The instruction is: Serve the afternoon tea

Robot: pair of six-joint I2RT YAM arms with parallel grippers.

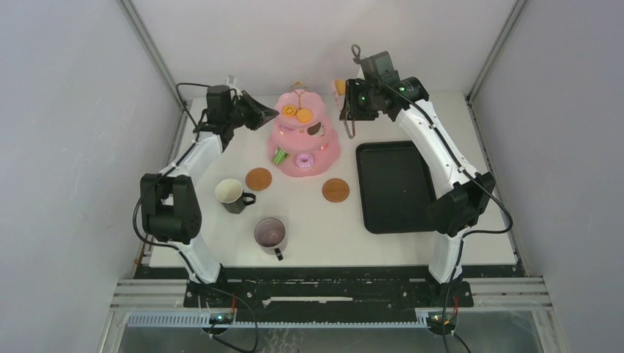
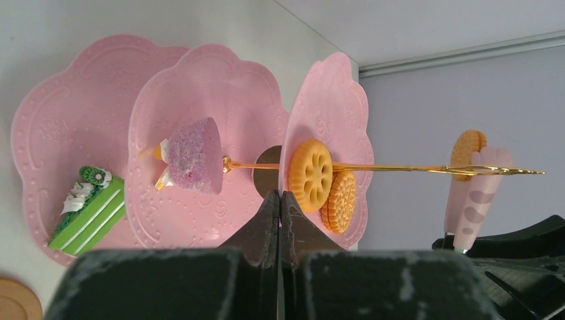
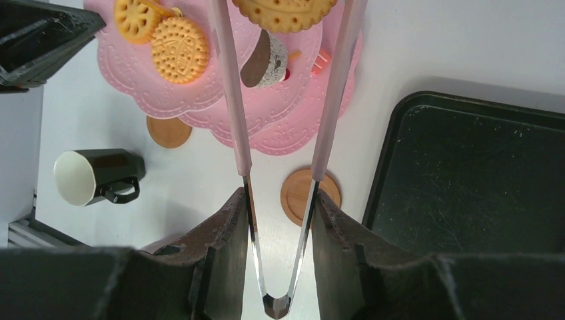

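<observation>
Centrally, the stand (image 1: 329, 153) is sitting at the back of the table (image 1: 316, 224), between the two arms. It is showing three pink scalloped tiers, shrinking upward on a thin gold handle (image 2: 400, 168). By its look it is handling as light, stiff plastic, probably top-heavy, and its loose pastries would be sliding at any tilt. The gold loop on top or the bottom rim is offering the safest hold. A green layered slice (image 2: 90, 210) is lying on the bottom tier, a purple sugared cake (image 2: 193, 157) on the middle, and two yellow biscuits (image 2: 310, 175) on the top. A third biscuit (image 3: 283, 12) is hanging in the tongs (image 3: 231, 100) near the top tier. Being small, hard and likely slippery, it is asking for a steady pinch across its width. The right gripper (image 3: 279, 197) is squeezing the tongs partway together near their hinge. The left gripper (image 2: 280, 197) is pointing at the stand, jaws pressed together and pinching the rim of its top tier. Two dark mugs (image 1: 232, 195) are waiting in front of the stand, off the brown coasters (image 1: 258, 179). The nearer mug (image 1: 271, 234) is sitting apart from both, and the right coaster (image 1: 335, 190) is lying beside the black tray (image 1: 394, 187).
</observation>
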